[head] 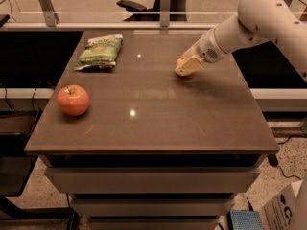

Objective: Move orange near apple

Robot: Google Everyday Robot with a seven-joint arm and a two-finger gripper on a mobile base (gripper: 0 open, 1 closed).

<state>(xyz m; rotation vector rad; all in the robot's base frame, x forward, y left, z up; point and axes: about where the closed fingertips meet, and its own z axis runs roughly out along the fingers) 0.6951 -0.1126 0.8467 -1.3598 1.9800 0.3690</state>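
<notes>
Gripper (186, 69) low over the table (192, 123), right rear. Orange (179, 61) peeks out just behind it, mostly hidden. We cannot tell its grip. Apple (73, 99) sits well apart, front left.

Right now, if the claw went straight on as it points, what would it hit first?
Probably the orange, at the tip of the claw, over the far right of the table; depth is unclear.

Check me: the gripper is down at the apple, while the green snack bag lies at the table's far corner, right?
No: the camera view shows the gripper down at the orange, well apart from the apple. The snack bag part is right.
</notes>
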